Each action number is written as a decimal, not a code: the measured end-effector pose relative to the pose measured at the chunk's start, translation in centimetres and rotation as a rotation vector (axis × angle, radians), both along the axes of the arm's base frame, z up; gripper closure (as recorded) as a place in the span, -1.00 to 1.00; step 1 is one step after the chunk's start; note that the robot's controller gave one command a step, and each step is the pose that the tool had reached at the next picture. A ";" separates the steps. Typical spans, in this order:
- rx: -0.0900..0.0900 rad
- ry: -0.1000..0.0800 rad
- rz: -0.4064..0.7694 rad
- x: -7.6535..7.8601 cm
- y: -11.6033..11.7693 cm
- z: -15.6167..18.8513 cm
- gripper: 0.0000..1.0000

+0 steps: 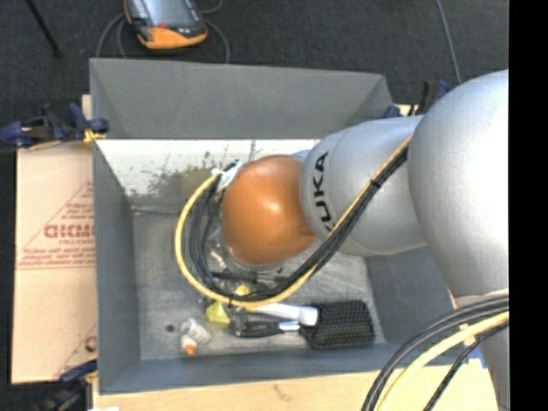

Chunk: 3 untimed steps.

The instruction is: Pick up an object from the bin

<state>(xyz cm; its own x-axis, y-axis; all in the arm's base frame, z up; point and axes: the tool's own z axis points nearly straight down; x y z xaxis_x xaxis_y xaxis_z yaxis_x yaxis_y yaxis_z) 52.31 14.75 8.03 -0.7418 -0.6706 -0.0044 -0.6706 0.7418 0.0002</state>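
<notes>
Loose things lie by the bin's [111, 255] near wall: a black brush [340, 324], a dark-handled tool, a yellow piece [216, 313] and a small orange-white bit [190, 341]. The arm's orange cover [261, 211] hangs low above them, probably to bring the gripper [233, 291] down beside the yellow piece. Whether the gripper is open or closed, I cannot tell.
</notes>
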 end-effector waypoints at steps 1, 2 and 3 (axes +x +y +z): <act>0.000 0.001 -0.001 0.0 0.0 0.0 1.00; 0.005 0.000 0.027 0.7 -1.0 -0.3 1.00; -0.002 0.003 0.023 0.5 -1.3 3.2 1.00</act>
<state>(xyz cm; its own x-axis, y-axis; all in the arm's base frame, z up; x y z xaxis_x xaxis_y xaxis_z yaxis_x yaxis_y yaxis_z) 52.82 13.46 11.25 -0.7259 -0.6878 -0.0008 -0.6878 0.7259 0.0009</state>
